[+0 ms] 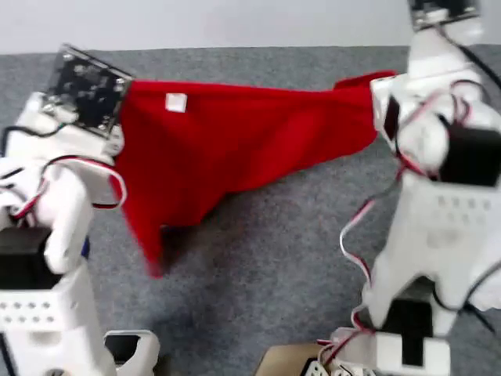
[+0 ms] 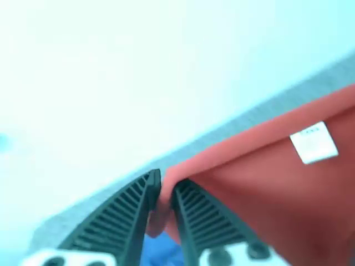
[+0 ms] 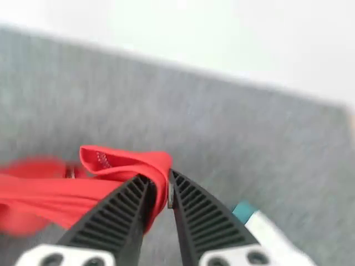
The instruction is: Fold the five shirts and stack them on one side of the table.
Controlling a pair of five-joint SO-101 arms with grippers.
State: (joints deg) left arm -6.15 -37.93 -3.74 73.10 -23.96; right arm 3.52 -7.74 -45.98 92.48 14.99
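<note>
— What covers the work area?
— A grey, felt-like covering (image 1: 258, 266), spread from edge to edge.
— And beyond it?
— A pale, plain wall (image 1: 235, 23) runs along the far side. At the near edge, a tan, cardboard-like corner (image 1: 283, 360) juts into view.

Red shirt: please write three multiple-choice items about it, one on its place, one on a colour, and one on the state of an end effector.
1. Where is the red shirt?
A. Folded flat on a stack.
B. Held at both ends, spread over the grey table.
C. Inside a box.
2. What colour is the shirt's label?
A. Black.
B. Yellow.
C. White.
3. How is the left end effector?
A. Shut on the shirt's edge.
B. Wide open.
C. Holding a cup.
Answers: 1 B, the high view shows it stretched across; 2 C, a white square lies on the red cloth; 3 A, the left wrist view shows red cloth pinched in it.
</note>
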